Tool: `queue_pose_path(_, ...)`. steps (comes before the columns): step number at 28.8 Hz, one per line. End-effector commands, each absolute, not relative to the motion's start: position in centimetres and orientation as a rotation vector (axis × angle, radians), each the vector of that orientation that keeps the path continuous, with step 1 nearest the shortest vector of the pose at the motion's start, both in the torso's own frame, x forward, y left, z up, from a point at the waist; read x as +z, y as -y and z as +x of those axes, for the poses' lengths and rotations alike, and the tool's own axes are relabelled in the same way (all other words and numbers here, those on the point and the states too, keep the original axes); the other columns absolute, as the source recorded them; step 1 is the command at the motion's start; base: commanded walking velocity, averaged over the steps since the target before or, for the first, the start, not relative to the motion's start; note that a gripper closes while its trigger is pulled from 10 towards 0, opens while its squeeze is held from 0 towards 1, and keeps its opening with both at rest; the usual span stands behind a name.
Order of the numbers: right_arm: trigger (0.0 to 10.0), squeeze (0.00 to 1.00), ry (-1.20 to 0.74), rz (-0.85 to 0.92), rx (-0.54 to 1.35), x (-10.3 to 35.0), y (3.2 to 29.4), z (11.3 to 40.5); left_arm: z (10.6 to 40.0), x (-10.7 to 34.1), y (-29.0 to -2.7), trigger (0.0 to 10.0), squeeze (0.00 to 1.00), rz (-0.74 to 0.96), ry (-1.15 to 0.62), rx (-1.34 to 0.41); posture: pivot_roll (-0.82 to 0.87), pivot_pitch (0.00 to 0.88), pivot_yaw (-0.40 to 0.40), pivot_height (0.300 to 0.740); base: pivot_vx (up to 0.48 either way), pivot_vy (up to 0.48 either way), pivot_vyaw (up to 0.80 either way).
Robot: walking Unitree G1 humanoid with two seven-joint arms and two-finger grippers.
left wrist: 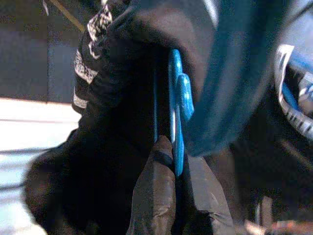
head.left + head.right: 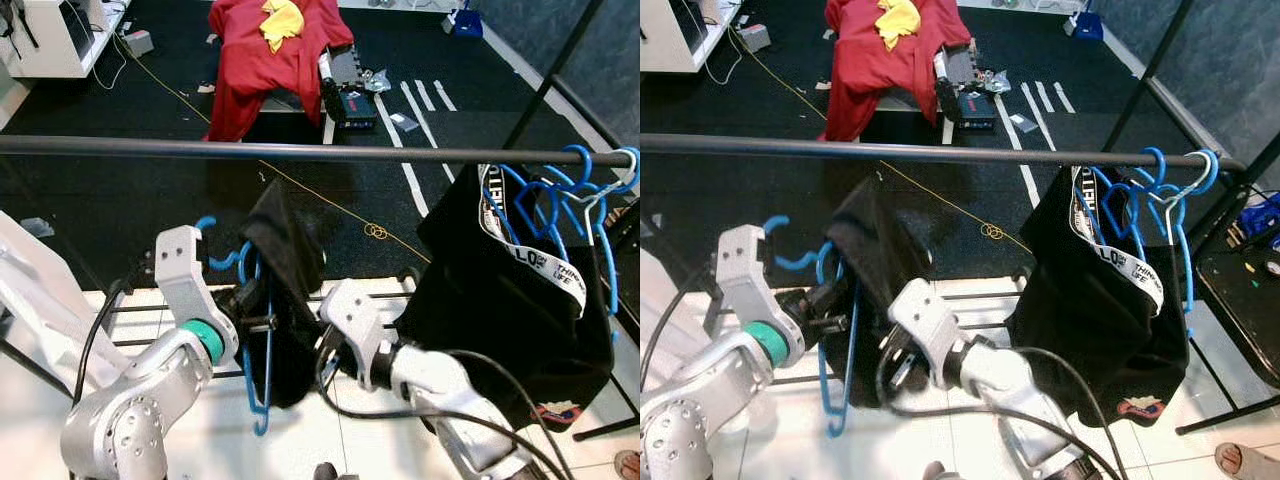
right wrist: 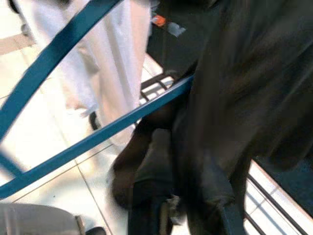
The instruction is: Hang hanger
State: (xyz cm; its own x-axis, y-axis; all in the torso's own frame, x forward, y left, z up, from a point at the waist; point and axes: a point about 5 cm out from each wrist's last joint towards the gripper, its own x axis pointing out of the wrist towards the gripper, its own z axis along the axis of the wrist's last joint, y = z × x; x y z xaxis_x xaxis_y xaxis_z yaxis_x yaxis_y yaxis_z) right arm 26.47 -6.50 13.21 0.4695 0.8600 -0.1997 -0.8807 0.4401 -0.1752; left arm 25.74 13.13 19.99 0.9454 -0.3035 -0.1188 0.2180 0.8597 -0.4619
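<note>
Two grippers at blue hanger (image 2: 262, 340) w/ black garment (image 2: 285, 290), left gripper (image 1: 168, 161) clamping hanger, right gripper (image 3: 188, 161) pinching garment, below rail (image 2: 250, 150)

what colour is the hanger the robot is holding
Blue: the blue plastic hanger carrying a black garment. It shows best in the left eye view.

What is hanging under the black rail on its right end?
Under the rail, blue hangers hook over its right end and carry a black garment with a white lettered waistband. The cloth covers the hangers' lower bars, so their number is unclear.
</note>
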Motion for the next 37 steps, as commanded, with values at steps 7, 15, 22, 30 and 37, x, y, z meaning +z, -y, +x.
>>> queue_pose_path(7,10.0,0.7,-0.136,-0.179,1.331,14.0,7.0,23.8,25.1,20.5,-11.4,10.0,0.0,-0.578,-0.125,-0.362,-0.06,0.125,-0.016,0.74,0.0,0.0,0.0)
queue_pose_path(15,10.0,0.0,-0.09,-0.208,1.393,16.5,9.0,23.6,25.1,20.5,-11.2,10.0,0.0,-0.566,-0.104,-0.43,-0.08,0.129,-0.011,0.74,0.0,0.0,0.0)
queue_pose_path(22,10.0,0.0,0.046,-0.505,1.202,19.7,12.0,26.7,24.8,19.8,-11.9,10.0,0.0,-0.496,-0.049,-0.541,-0.1,0.13,-0.014,0.74,0.0,0.0,0.0)
queue_pose_path(30,10.0,0.0,0.034,-0.735,1.115,22.5,16.4,27.9,22.2,16.4,-12.4,10.0,0.0,-0.332,-0.132,-0.762,-0.12,0.138,-0.017,0.74,0.0,0.0,0.0)
queue_pose_path(37,10.0,0.0,-0.024,-0.697,1.171,22.1,16.9,27.4,21.3,14.8,-12.3,10.0,0.0,-0.138,-0.077,-0.742,-0.12,0.14,-0.018,0.74,0.0,0.0,0.0)
